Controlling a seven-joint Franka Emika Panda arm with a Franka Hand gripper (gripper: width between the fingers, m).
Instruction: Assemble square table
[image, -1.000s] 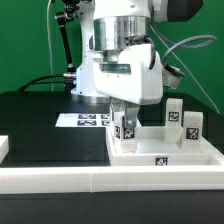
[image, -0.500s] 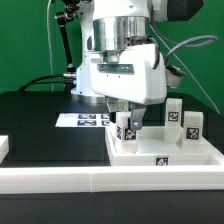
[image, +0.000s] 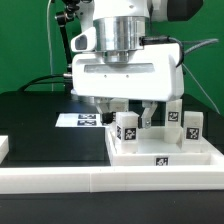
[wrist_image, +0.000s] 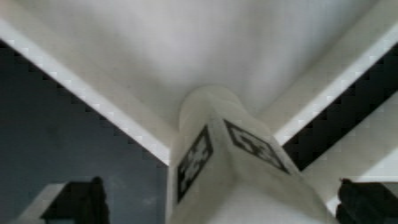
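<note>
The white square tabletop (image: 185, 152) lies on the exterior view's right, its rimmed face up and a tag on its front edge. A short white leg (image: 126, 131) with tags stands upright on its near left part. My gripper (image: 128, 117) is open just above that leg, one finger on each side of it. In the wrist view the leg (wrist_image: 221, 160) rises between my dark fingertips (wrist_image: 71, 202), with a gap on both sides. My gripper (wrist_image: 222, 206) touches nothing. Two more tagged legs (image: 174, 112) (image: 192, 128) stand at the tabletop's far right.
The marker board (image: 82, 120) lies flat on the black table left of the tabletop. A long white rail (image: 90, 181) runs along the front. A white block (image: 3, 148) sits at the exterior view's left edge. Cables hang behind the arm.
My wrist has turned, so the hand's broad side now faces the exterior camera. The fingers now stand apart on either side of the leg. The leg and tabletop have not moved.
</note>
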